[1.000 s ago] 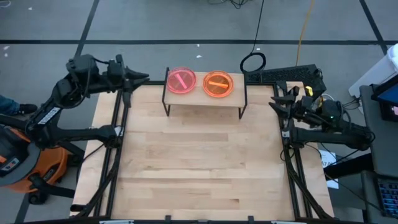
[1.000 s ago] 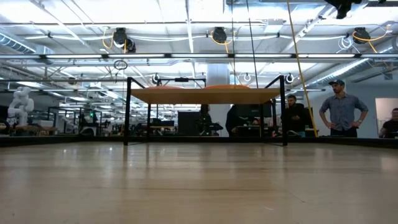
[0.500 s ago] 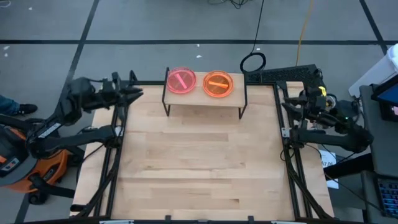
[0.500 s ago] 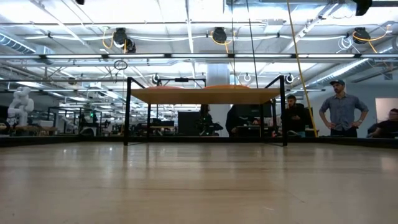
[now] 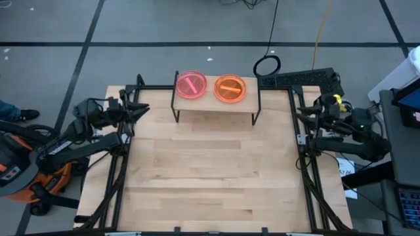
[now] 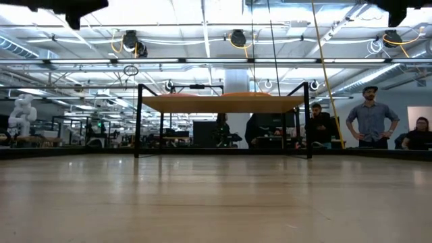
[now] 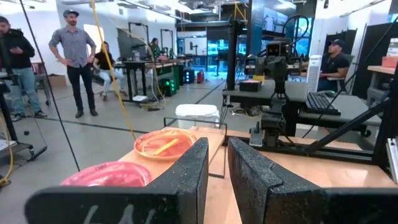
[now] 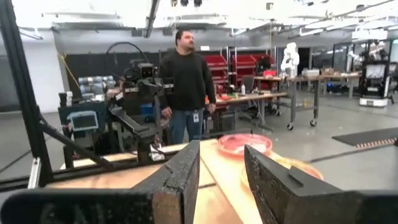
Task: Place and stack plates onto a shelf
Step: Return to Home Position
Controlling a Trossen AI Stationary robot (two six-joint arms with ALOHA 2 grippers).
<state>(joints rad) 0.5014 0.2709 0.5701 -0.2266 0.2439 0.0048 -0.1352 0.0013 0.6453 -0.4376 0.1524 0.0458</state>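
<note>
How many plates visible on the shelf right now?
2 visible from above: pink plate on the shelf nearer the left arm, orange plate beside it nearer the right arm. Others may be hidden stacked beneath them.

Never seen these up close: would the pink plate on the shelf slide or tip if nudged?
The pink plate looks like thin translucent plastic, so probably light. Lying flat on the shelf, it would likelier slide than tip.

Left arm (image 5: 85,121): we see dark, jointed links.
Right arm (image 5: 341,141): we see dark links, a yellow patch (image 5: 338,98).
Fingers (image 7: 186,177): we see black, blocky, matte wedges.
</note>
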